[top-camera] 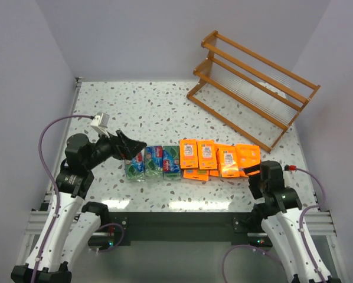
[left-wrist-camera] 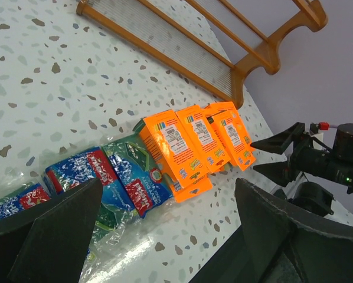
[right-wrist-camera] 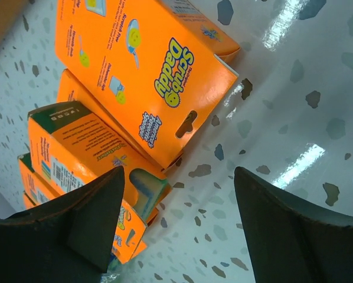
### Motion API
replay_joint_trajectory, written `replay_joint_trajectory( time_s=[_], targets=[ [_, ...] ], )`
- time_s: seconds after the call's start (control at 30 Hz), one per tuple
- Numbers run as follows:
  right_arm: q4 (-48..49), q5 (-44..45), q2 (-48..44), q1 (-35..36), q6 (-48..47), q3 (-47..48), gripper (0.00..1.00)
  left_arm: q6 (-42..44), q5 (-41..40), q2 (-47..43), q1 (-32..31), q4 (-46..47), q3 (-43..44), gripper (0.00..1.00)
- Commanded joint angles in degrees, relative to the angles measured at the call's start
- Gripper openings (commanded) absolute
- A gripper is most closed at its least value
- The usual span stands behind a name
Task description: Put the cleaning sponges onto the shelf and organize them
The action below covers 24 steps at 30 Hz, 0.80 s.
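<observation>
Three green-and-blue wrapped sponge packs (top-camera: 154,162) lie in a row at the table's middle, with several orange packs (top-camera: 218,158) lined up and overlapping to their right. The wooden shelf (top-camera: 253,82) stands at the far right, with nothing on it. My left gripper (top-camera: 135,150) is open and empty, hovering over the leftmost green-and-blue pack; its wrist view shows the green-and-blue packs (left-wrist-camera: 129,177), the orange packs (left-wrist-camera: 170,141) and the shelf (left-wrist-camera: 182,41). My right gripper (top-camera: 250,171) is open and empty at the near edge of the rightmost orange pack (right-wrist-camera: 141,65), low over the table.
The speckled table's near edge (top-camera: 182,206) runs just in front of the packs. White walls close in the left, the back and the right. My right arm (left-wrist-camera: 336,159) shows in the left wrist view beyond the orange packs.
</observation>
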Motion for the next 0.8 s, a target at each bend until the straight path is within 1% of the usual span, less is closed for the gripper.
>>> replay_joint_trajectory(
  time_s=[0.0,0.2,0.23,0.33,0.37,0.4,0.43,0.5,0.53,0.6,0.63,0.67,0.77],
  targets=[
    [6.85,-1.79,3.83,-0.22,2.35,-1.90,0.78,1.49,0.35,-0.57,-0.66,-0.80,1.96,1.00],
    [14.40,-2.66,6.99,-2.59,4.46,-6.29,0.73,1.84,0.18,-1.19,-1.10,-1.24,1.96,1.00],
    [17.11,-2.75,8.30,-3.03,4.29,-6.73,0.72,1.84,0.18,-1.10,-1.10,-1.33,2.13,1.00],
    [22.47,-3.46,10.24,-3.91,4.72,-8.05,0.66,1.92,0.27,-1.10,-1.18,-1.33,2.31,1.00],
    [23.63,-3.46,10.69,-3.92,4.55,-8.23,0.61,2.01,0.18,-1.01,-1.18,-1.33,2.31,1.00],
    [24.60,-3.20,11.12,-3.92,4.64,-8.32,0.58,2.10,0.09,-0.84,-1.27,-1.24,2.22,1.00],
    [25.65,-2.76,11.83,-4.09,4.20,-8.32,0.51,2.19,0.00,-0.92,-1.36,-1.24,2.13,1.00],
    [26.36,-2.32,12.62,-4.18,3.68,-8.06,0.42,2.19,-0.26,-0.66,-1.36,-0.98,1.96,1.00],
    [26.28,-2.58,12.80,-4.35,3.59,-7.97,0.28,2.19,-0.17,-0.57,-1.27,-0.89,2.04,1.00],
    [26.10,-4.50,12.89,-4.44,3.32,-7.36,0.16,2.54,-0.44,-0.31,-1.27,-1.15,2.31,1.00],
    [24.88,-5.30,12.63,-4.44,3.32,-7.01,0.03,2.54,-0.44,-0.22,-1.36,-1.15,2.48,1.00],
    [23.74,-6.09,11.14,-4.53,3.32,-5.70,0.00,2.54,-0.61,0.04,-1.27,-1.32,2.66,1.00],
    [19.35,-8.11,6.76,-4.44,2.97,-2.36,0.00,2.63,-0.44,0.48,-1.36,-1.33,2.75,1.00]
  ],
)
